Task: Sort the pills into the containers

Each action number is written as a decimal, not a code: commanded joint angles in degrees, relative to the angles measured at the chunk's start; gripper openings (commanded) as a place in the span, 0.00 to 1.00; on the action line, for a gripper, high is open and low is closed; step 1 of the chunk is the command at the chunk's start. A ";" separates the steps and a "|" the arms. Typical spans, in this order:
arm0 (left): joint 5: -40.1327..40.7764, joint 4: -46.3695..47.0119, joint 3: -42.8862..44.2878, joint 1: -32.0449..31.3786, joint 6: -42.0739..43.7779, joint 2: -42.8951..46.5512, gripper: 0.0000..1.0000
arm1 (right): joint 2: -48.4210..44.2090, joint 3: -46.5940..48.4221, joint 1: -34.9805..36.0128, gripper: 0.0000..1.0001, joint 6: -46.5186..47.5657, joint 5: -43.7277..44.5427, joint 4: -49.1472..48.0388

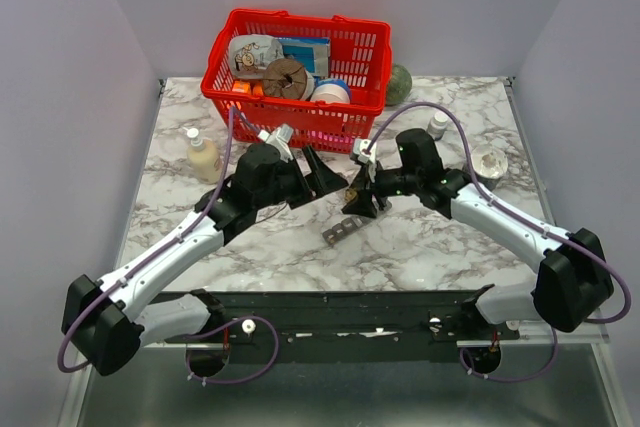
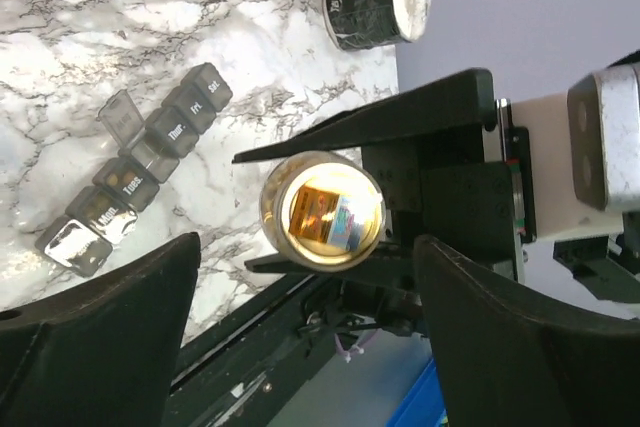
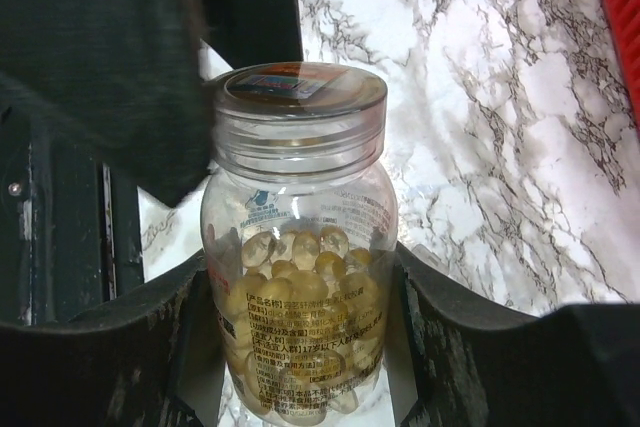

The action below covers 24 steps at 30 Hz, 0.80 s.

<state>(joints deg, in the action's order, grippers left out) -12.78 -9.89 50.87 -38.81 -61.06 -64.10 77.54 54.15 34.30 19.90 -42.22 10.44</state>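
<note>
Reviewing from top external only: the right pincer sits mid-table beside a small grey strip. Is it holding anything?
Observer: Yes. The right pincer grips a clear bottle partly filled with yellowish softgel capsules.
Reviewer: Is the bottle opened?
Observer: No, its clear screw lid is on.
Reviewer: And what is the grey strip?
Observer: The left wrist view shows a weekday pill organizer. The flap between Tues and Thur stands open.
</note>
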 commanded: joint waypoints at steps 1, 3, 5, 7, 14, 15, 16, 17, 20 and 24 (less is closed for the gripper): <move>-2.33 -1.89 -1.56 0.40 8.83 5.02 0.99 | -1.43 0.96 -0.47 0.05 1.10 -4.61 -1.04; -3.65 -2.68 -2.00 0.92 13.83 6.69 0.99 | -1.34 1.13 -0.64 0.05 2.42 -6.99 0.02; -5.67 -3.64 -2.35 1.01 24.63 9.68 0.99 | -1.16 2.01 -1.08 0.06 5.75 -11.82 3.17; -10.93 -1.90 -4.72 1.10 36.99 13.88 0.99 | -0.55 3.58 -1.34 0.07 11.78 -17.51 8.95; -31.25 8.92 -16.15 0.75 60.67 22.97 0.99 | 4.20 9.56 -1.26 0.10 28.52 -27.83 27.79; -31.52 8.49 -15.72 0.58 62.45 22.44 0.99 | 4.55 9.66 -1.17 0.10 28.79 -27.92 28.23; -31.43 7.87 -15.11 0.49 63.51 20.52 0.99 | 4.73 9.66 -1.26 0.10 29.05 -28.01 28.67; -31.52 7.52 -14.49 0.23 64.48 19.63 0.99 | 4.99 9.75 -1.17 0.10 29.05 -28.01 28.67; -30.56 9.62 -12.82 -1.26 65.98 16.73 0.99 | 5.34 9.57 -0.99 0.10 29.14 -27.92 28.67; -27.75 11.82 -9.58 -3.11 66.51 12.95 0.97 | 5.61 9.66 -0.64 0.09 29.41 -27.48 28.94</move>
<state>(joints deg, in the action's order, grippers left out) -40.12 -2.98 37.15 -40.05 0.19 -48.73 82.61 62.37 33.28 46.59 -66.17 37.04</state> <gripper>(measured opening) 0.987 0.608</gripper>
